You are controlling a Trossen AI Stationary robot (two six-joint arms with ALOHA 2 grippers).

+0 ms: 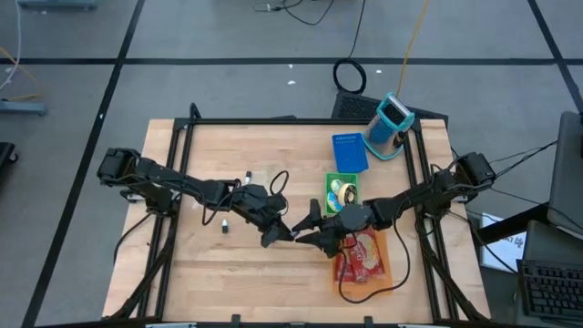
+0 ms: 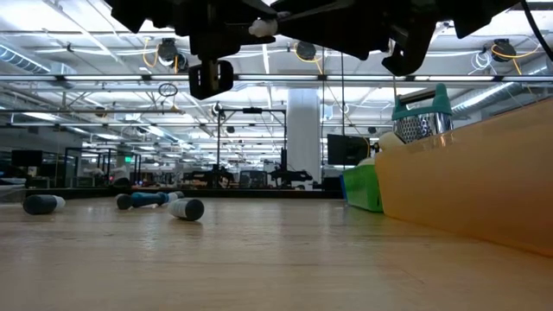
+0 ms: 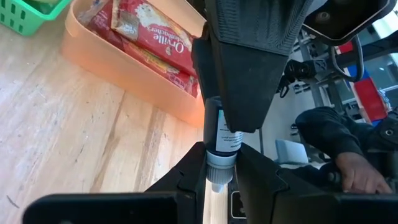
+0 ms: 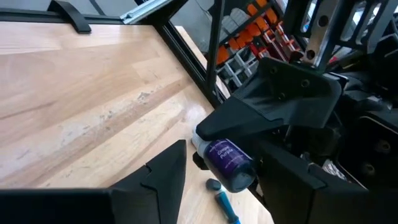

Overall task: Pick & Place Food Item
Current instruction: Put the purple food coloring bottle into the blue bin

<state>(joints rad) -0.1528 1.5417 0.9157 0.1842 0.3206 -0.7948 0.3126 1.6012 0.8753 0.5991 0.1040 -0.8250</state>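
Mid-frame handoff: left gripper point(image 1: 276, 234) clamps small bottle point(image 3: 222, 138); right gripper point(image 1: 308, 221) open around it. Early release risks drop.

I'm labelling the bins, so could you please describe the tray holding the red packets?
On the wooden table, look to the right half. Next to the green basket lies a pale orange tray; it alone holds red snack packets.

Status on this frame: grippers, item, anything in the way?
Left gripper shut on small bottle, raised mid-table. Right gripper open, fingers flanking it. Orange bin close by, nothing blocking.
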